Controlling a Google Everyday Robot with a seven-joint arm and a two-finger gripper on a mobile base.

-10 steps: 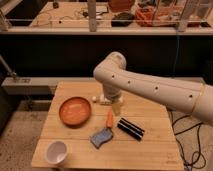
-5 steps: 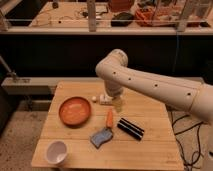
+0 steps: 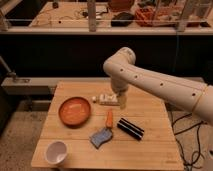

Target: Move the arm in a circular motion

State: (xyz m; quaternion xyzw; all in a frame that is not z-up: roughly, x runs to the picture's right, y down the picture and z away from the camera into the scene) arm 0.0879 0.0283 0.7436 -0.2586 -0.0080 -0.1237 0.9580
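Note:
My large cream-white arm (image 3: 160,84) reaches in from the right over the wooden table (image 3: 150,145). Its rounded elbow joint sits above the table's far middle. The lower segment hangs down to a small tan tip, the gripper (image 3: 122,102), high above the table's back centre, next to a small white object (image 3: 108,98). The gripper holds nothing that I can see.
An orange bowl (image 3: 75,111) sits left of centre. A carrot (image 3: 109,118), a blue sponge (image 3: 101,137) and a black box (image 3: 130,128) lie in the middle. A white cup (image 3: 56,152) stands at the front left. A dark bench with clutter runs behind.
The arm's elbow and tip have shifted a little to the right and away from the bowl. The objects on the table have not moved.

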